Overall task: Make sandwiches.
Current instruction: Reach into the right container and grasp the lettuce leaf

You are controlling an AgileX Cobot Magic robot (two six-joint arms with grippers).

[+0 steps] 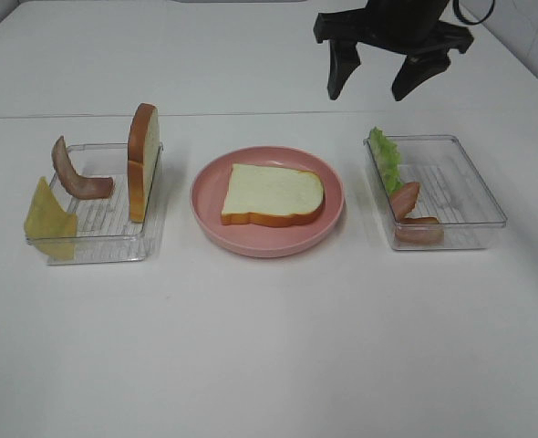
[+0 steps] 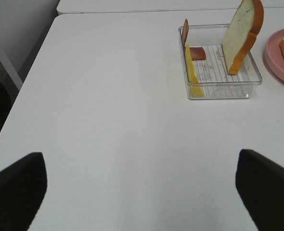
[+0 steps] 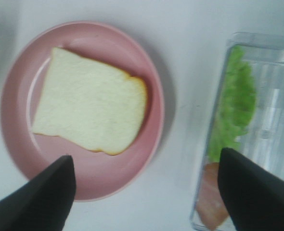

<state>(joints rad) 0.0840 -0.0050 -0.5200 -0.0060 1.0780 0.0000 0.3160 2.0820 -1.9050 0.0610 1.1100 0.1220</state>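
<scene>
Sandwich parts laid out on a white desk, seen from the high cam. At centre, a pink plate carries one flat slice of white bread with an orange-tan crust, its top bare.

At the plate's 9 o'clock sits the L tray, clear plastic. An upright slice stands on edge against its 3 o'clock wall. A curled L bacon strip leans at abt 10 o'clock, and a yellow cheese slice tilts over the 8 o'clock corner.

At the plate's 3 o'clock, apart from it, the R tray holds lettuce along its 9 o'clock wall. Two pieces of R bacon sit at its 7 o'clock corner, just beside the leaf.

The R gripper hangs in the air at abt 1 o'clock from the plate, over the far desk, fingers spread and holding nothing. Its wrist cam looks down on the flat slice, w/ lettuce and bacon at the tray edge, somewhat blurred.

The L gripper shows in its own cam only: both fingers wide apart w/ nothing between, white desk beneath, the L tray well ahead.
</scene>
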